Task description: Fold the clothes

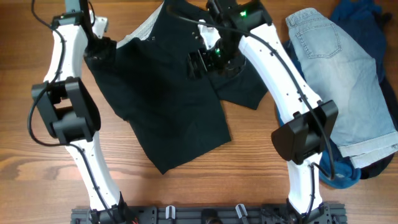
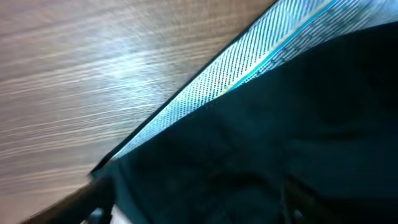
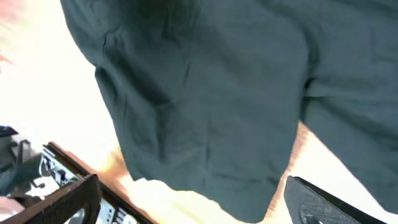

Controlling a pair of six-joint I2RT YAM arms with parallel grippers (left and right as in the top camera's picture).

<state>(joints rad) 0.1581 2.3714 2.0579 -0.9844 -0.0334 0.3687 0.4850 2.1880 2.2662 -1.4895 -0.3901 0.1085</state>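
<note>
Overhead: black shorts (image 1: 168, 99) lie unfolded, far edge centre; denim shorts (image 1: 342, 74) and navy garment (image 1: 367, 18) wait, right edge. Left gripper (image 1: 98, 45): hold cannot be told. Right gripper (image 1: 202, 62): fingers spread, empty.

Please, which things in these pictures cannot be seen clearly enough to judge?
1. Overhead: the left gripper is dark against the black shorts, so its fingertips are lost. The left wrist view is motion-blurred, so its grip cannot be told.
2. Overhead: the dark blue garment lies mostly under the denim shorts and is cut off by the right edge.
3. Right wrist: the table is washed out by glare.
</note>
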